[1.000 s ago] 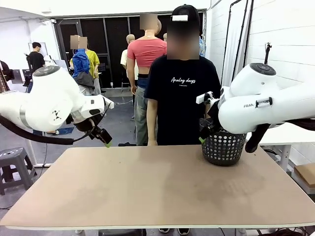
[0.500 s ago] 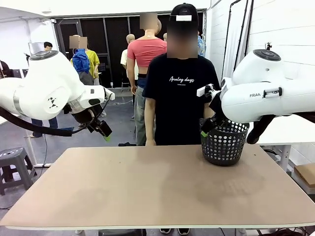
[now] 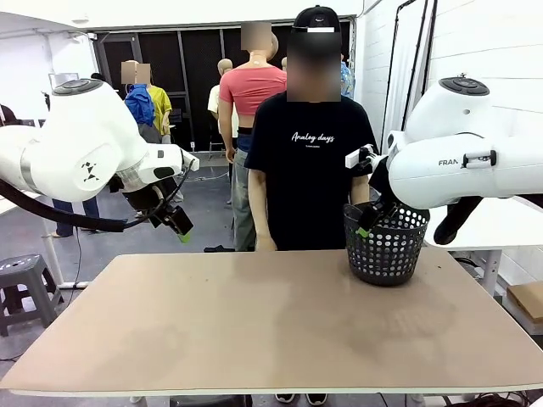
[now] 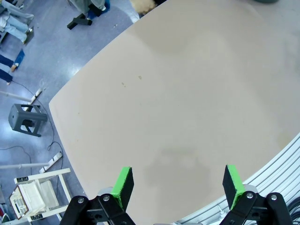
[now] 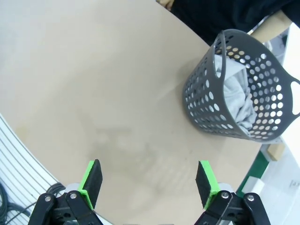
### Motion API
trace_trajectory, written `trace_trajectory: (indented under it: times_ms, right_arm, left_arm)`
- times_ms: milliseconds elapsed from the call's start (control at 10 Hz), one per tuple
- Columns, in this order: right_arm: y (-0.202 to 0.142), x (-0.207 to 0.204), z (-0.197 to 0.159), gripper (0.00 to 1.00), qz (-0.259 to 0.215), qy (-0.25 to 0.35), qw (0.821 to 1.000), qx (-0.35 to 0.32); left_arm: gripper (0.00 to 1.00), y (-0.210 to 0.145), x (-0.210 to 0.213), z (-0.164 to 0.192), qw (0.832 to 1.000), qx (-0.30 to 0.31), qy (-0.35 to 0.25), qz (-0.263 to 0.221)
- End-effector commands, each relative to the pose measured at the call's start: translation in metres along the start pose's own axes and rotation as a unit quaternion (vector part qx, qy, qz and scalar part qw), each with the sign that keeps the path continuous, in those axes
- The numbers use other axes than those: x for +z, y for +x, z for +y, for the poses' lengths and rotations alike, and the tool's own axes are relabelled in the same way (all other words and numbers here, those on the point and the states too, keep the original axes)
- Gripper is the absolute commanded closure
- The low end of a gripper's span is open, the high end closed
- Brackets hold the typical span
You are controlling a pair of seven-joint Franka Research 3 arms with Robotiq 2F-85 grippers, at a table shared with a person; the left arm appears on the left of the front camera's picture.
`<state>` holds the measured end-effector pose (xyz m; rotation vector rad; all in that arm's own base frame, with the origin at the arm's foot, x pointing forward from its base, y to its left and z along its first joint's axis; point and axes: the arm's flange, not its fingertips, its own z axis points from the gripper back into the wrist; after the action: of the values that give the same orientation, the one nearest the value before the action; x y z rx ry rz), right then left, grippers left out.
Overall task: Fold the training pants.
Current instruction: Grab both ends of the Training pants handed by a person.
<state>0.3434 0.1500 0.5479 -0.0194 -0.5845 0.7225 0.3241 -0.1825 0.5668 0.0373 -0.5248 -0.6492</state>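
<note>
Training pants (image 5: 235, 99): bunched light grey cloth inside the basket (image 5: 202, 101), lying below its rim. In the right wrist view they sit at about 1 o'clock from the right pincer (image 5: 148, 174), well apart from it.
Basket: dark mesh, upright on the surface (image 3: 254, 326), at about 2 o'clock from the surface's middle in the front view, near the far edge.
Right pincer: jaws spread wide with nothing between them. In the front view it hangs by the basket's upper left rim, and I cannot tell whether they touch.
Left pincer (image 3: 177, 226): jaws wide apart and empty, above the surface's far left corner at 10 o'clock.
Person (image 3: 310, 161): stands at the far edge, at 12 o'clock, just left of the basket.
</note>
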Motion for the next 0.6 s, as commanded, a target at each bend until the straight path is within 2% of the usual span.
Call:
trace_trajectory:
  times_ms: [0, 500]
  right_arm:
    - [0.0014, -0.0017, 0.0008, 0.00, -0.003, 0.001, 1.000, 0.001]
    - [0.0014, -0.0017, 0.0008, 0.00, -0.003, 0.001, 1.000, 0.001]
  left_arm:
    - [0.00, 0.0003, 0.0003, 0.0007, 1.000, -0.002, -0.001, -0.003]
    - [0.00, 0.0003, 0.0003, 0.0007, 1.000, -0.002, -0.001, -0.003]
